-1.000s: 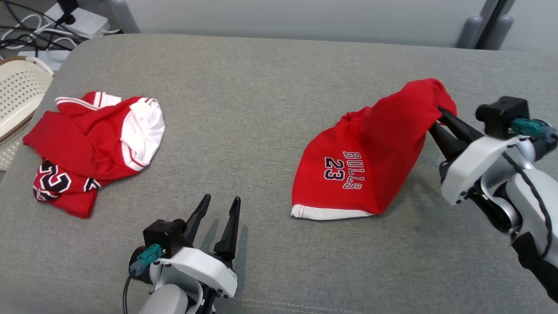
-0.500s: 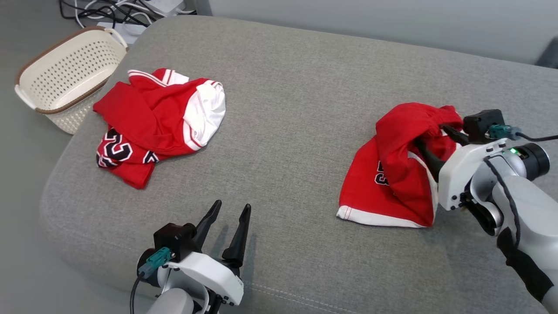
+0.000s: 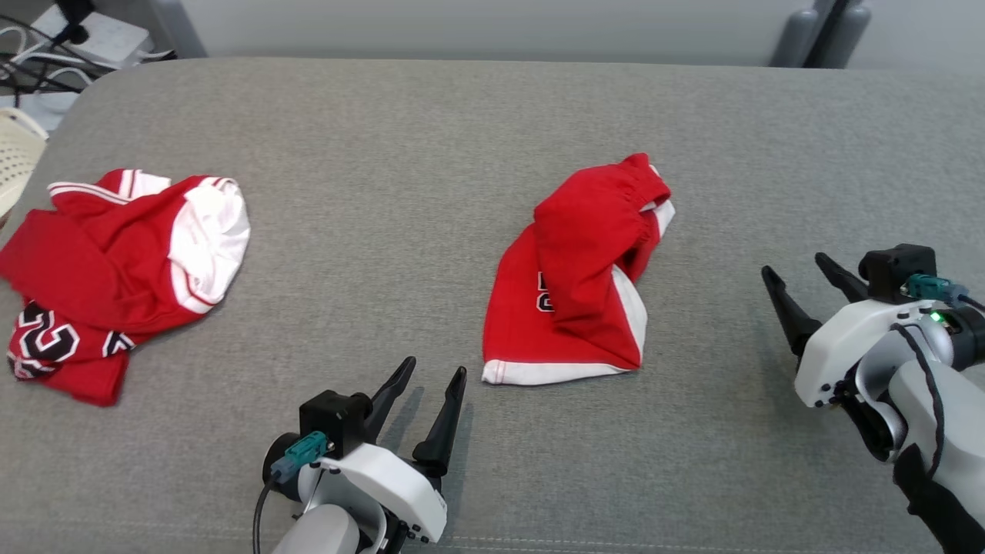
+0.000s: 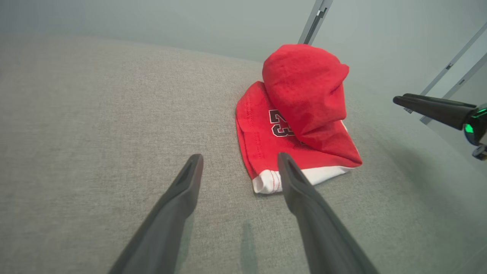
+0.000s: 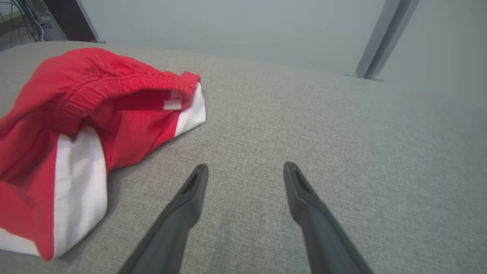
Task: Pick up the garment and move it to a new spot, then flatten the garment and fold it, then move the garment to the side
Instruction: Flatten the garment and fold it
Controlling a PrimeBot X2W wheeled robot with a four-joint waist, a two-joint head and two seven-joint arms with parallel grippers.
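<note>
Evidently awaiting flattening at its new spot, the crumpled red garment (image 3: 573, 285) lies loose mid-cushion (image 3: 462, 138), with the right jaws spread empty at its three o'clock and the left jaws equally open at seven.

The garment (image 3: 573, 296) lies on the surface (image 3: 385, 154) between the two pairs of fingers. It is ahead and to the right of the left fingers (image 3: 446, 415) and well to the left of the right fingers (image 3: 785, 308), touching neither. A second garment (image 3: 115, 261) lies far left of the left fingers, near the surface's edge, and a basket (image 3: 17, 154) stands beyond that edge.
</note>
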